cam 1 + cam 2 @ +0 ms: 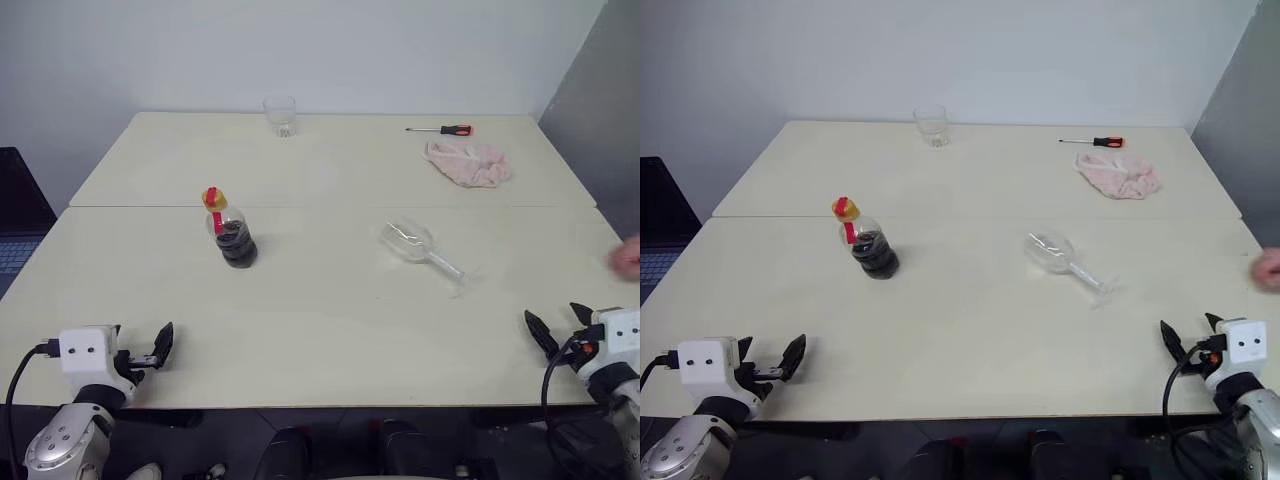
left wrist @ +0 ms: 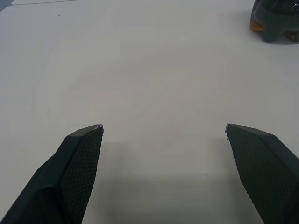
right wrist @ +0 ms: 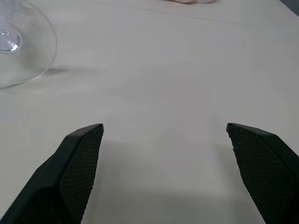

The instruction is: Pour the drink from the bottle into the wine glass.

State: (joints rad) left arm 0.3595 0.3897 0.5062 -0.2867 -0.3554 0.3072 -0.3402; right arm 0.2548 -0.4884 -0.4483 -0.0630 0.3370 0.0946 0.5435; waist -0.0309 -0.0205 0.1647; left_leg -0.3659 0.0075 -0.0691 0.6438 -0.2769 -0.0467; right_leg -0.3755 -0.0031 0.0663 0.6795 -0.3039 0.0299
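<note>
Clear wine glass (image 1: 420,245) beyond right gripper (image 1: 556,322)

Both arms reach forward low over the near edge of the table (image 1: 330,330), well apart, the left gripper (image 2: 163,133) at its left corner and the right gripper (image 3: 164,133) at its right corner, each with fingers spread wide and empty.
</note>
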